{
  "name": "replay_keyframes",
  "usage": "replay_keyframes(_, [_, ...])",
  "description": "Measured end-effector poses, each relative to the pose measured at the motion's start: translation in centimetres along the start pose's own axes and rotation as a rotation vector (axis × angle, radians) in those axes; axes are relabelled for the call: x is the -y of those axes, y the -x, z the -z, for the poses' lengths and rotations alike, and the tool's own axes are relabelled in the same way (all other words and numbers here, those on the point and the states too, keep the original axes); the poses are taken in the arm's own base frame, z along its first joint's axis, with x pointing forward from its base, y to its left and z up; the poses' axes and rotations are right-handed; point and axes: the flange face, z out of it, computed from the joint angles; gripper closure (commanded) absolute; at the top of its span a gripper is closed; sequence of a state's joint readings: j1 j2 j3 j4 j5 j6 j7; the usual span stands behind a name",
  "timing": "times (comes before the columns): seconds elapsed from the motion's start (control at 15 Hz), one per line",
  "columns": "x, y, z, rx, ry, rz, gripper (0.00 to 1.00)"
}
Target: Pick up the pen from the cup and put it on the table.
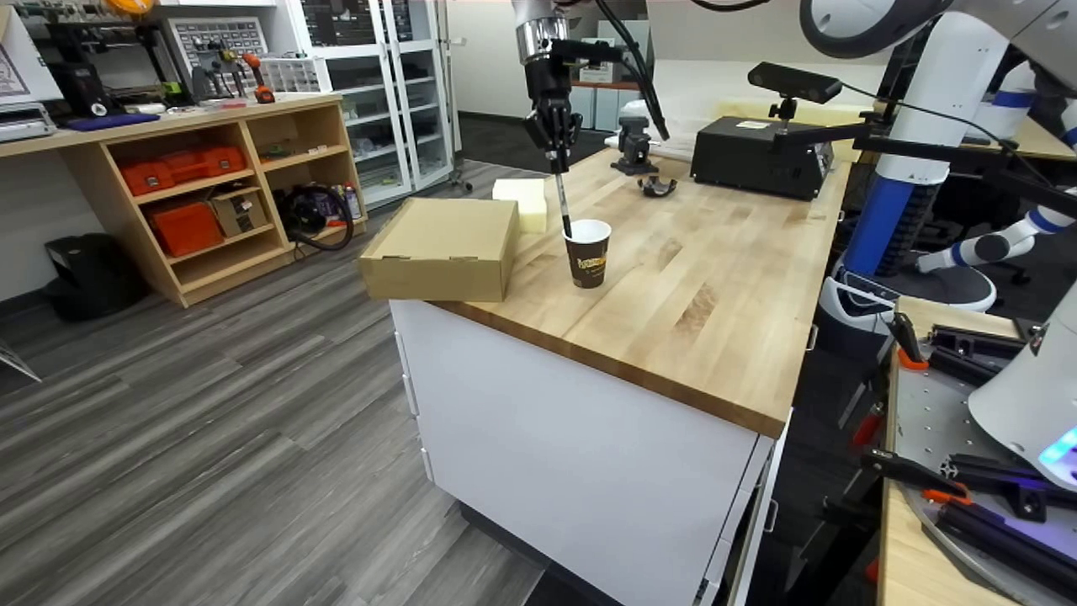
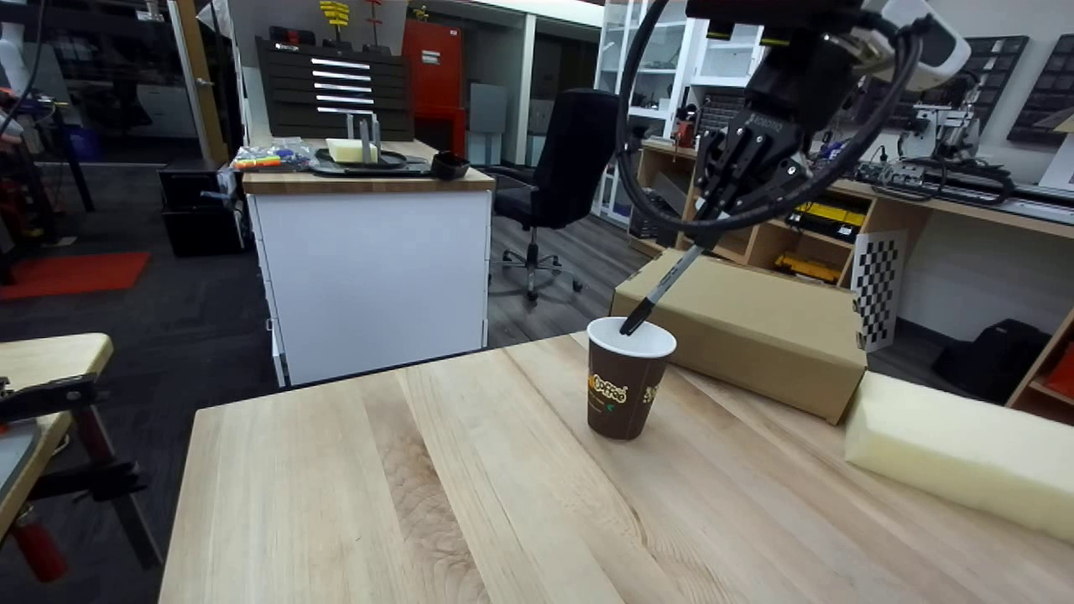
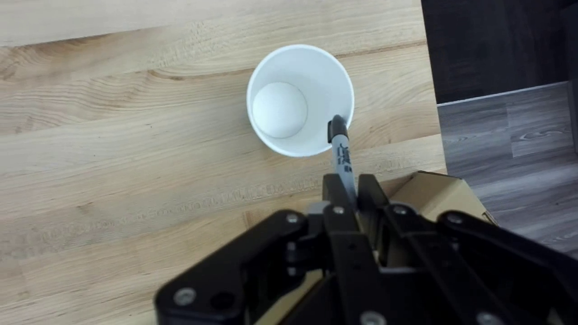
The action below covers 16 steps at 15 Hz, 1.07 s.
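The pen is a grey marker with a dark end. My gripper is shut on its upper part, and the pen slants down from the fingertips. It also shows below the gripper in an exterior view. The pen's dark end overlaps the edge of the cup's opening; it is below the rim. The cup, dark brown with a white rim, stands upright on the wooden table. In the wrist view the cup has nothing lying on its white bottom.
A cardboard box lies at the table's edge beside the cup. A pale foam block is next to the box. A black equipment box and a dark stand are farther along the table.
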<state>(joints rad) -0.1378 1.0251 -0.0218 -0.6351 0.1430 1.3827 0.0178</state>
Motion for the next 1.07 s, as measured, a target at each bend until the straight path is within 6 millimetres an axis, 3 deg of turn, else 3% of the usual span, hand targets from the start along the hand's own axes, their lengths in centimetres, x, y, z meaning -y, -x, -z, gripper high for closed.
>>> replay_keyframes(0.33, [1.2,1.0,3.9,-0.078,0.017,-0.045,0.97])
replay_keyframes(0.53, [2.9,1.5,7.0,-0.181,0.043,-0.065,0.97])
replay_keyframes(0.8, [7.9,2.1,10.0,-0.333,0.079,-0.105,0.97])
replay_keyframes(1.07, [12.7,2.7,10.4,-0.434,0.108,-0.142,0.97])
